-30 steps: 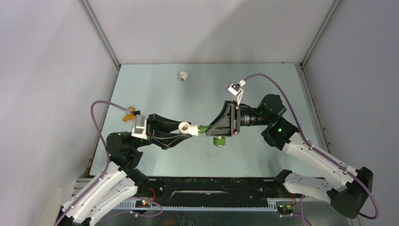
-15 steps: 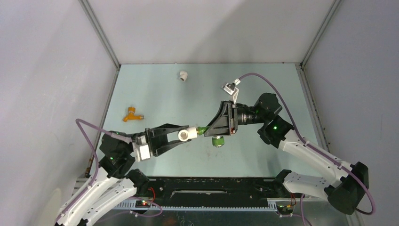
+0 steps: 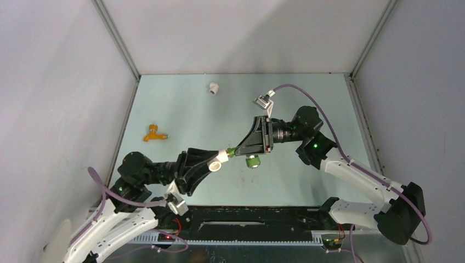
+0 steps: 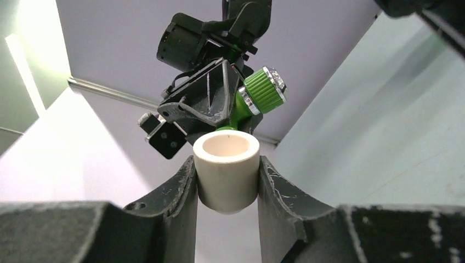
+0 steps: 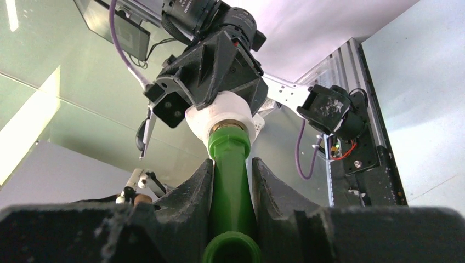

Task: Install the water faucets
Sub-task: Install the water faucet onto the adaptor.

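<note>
Rotation is the change: the left gripper (image 3: 211, 164), clamped on the white elbow fitting (image 4: 226, 170), has rolled so its camera (image 3: 176, 206) sticks out to the side instead of on top. The right gripper (image 3: 241, 149) stays pinched on the green faucet (image 5: 230, 159), whose end sits in the fitting above the table (image 3: 307, 109). The orange faucet (image 3: 154, 133) lies well apart on the left.

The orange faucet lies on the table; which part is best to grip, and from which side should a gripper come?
Probably its straight body, from above. The orange faucet lies flat on the table, nothing touching it, long axis roughly left to right; close the jaws across the body, beside the short side stub.
</note>
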Robot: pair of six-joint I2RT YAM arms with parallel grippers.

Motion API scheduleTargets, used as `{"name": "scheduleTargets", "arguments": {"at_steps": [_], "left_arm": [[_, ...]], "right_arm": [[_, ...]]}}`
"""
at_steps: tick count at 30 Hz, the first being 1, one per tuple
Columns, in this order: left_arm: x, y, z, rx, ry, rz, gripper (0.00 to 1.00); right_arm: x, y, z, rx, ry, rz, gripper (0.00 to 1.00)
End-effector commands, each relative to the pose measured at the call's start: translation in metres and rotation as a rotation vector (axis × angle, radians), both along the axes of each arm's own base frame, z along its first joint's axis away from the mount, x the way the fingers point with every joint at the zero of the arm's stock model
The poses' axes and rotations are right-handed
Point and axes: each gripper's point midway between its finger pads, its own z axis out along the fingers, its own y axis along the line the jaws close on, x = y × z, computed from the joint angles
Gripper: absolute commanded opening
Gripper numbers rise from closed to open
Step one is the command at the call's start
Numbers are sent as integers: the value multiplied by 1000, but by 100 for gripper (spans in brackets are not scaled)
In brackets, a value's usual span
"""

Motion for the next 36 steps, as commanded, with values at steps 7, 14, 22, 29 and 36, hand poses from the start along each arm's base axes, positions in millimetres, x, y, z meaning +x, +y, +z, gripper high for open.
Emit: {"name": "scheduleTargets", "arguments": {"at_steps": [7,14,22,29,36], "left_arm": [[35,5,-68,346,-302,171,0],[39,9,-90,515,-504,201,0],[46,4,-81,456,-520,275,27],[45,3,-78,395,-383,289,99],[44,8,-78,332,-191,322,100]], "right_arm": [[-1,14,17,33,47,-18,0],[0,11,17,68,85,-3,0],[3,10,6,36,85,-23,0],[6,8,0,16,74,-38,0],[13,1,-9,-23,64,-71,0]]}}
